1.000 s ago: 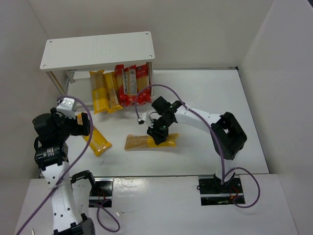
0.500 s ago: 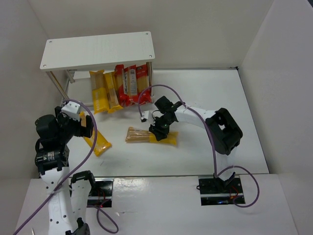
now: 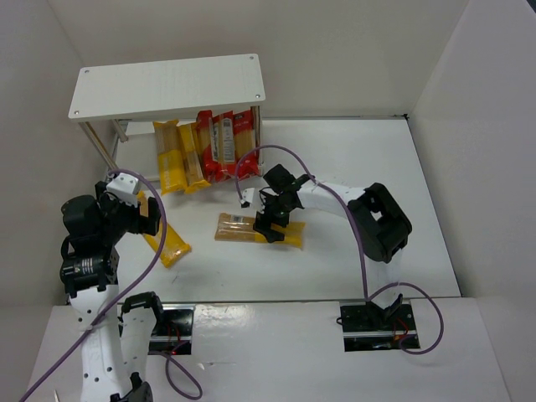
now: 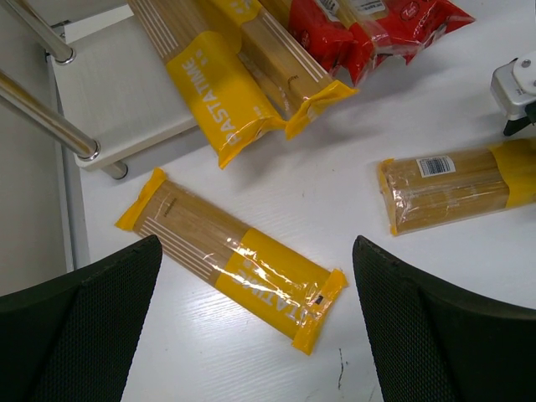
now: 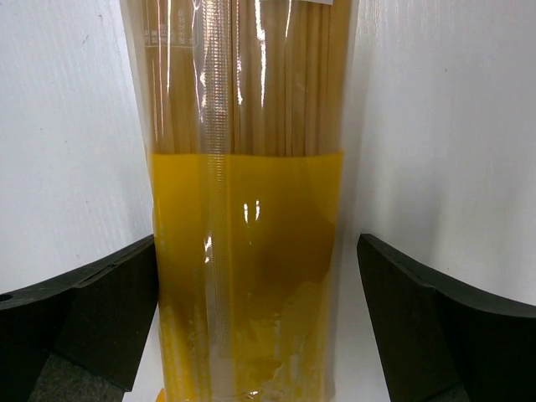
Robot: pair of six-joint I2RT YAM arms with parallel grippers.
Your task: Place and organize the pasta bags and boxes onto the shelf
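The white shelf (image 3: 167,84) stands at the back left. Yellow spaghetti packs (image 3: 180,157) and red-edged packs (image 3: 226,144) lie on its lower board, ends sticking out. A loose yellow pack (image 3: 164,238) (image 4: 230,260) lies slantwise on the table, and my left gripper (image 3: 142,216) (image 4: 251,335) hovers open above it. Mid-table lies another yellow pack (image 3: 249,229) (image 5: 247,209) (image 4: 452,188). My right gripper (image 3: 272,220) (image 5: 255,318) straddles its yellow end, open, with a thin gap at the right finger (image 5: 435,310).
The shelf's lower board (image 4: 117,100) and metal legs (image 4: 50,126) are close behind the loose pack. White walls enclose the table on the left, back and right. A purple cable (image 3: 276,152) loops above the right arm.
My right gripper has opened round the mid-table pack, which now rests flat. The left arm swung slightly early on, then held still.
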